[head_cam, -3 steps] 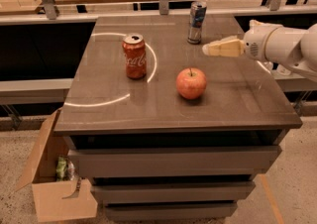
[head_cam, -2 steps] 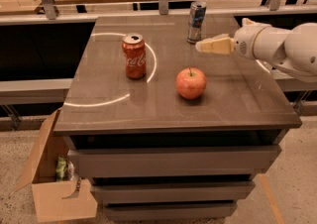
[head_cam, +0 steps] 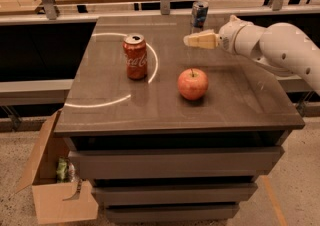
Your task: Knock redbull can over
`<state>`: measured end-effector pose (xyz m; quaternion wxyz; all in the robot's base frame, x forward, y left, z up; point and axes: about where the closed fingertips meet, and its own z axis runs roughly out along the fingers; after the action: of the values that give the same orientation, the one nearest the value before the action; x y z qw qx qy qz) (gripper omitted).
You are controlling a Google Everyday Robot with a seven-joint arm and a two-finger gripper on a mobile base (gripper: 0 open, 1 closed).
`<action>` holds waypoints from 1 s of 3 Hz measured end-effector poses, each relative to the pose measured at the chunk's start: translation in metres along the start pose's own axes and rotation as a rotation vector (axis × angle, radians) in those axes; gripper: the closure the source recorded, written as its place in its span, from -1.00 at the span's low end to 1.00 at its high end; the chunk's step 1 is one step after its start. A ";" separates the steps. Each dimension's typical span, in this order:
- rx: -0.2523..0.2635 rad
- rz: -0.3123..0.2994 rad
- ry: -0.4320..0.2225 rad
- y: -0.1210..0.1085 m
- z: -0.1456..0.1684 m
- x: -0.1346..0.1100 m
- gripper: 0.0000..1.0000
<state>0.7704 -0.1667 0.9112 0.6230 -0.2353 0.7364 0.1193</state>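
The gripper (head_cam: 190, 40) is hovering above the bench (head_cam: 240, 107), pointing left; whether it is parted or closed I cannot tell. The redbull can (head_cam: 199, 14) is standing upright just behind it, by the back edge. An apple (head_cam: 192, 84) is sitting nearer, and a cola can (head_cam: 135, 56) is standing farther left.

The arm (head_cam: 282, 45) is glossy white, built of thick, rounded shells: a bulbous wrist with a small raised nub on top, a dark seam behind it, and then a fatter, smoothly curved forearm that runs off the right edge of the view. A few small dark dots, like recessed screw holes, mark the forearm's side, and shade greys its underside. The gripper (head_cam: 188, 40), over the far right part of the table (head_cam: 240, 95), is a pale cream-yellow wedge, duller than the white shells and narrowing from the wrist to a blunt tip.
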 end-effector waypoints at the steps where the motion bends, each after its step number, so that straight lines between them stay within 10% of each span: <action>1: 0.000 0.018 -0.014 0.001 0.024 -0.004 -1.00; 3: -0.007 0.043 -0.017 -0.003 0.059 -0.007 -0.64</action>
<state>0.8235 -0.1404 0.9070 0.6256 -0.2205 0.7356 0.1374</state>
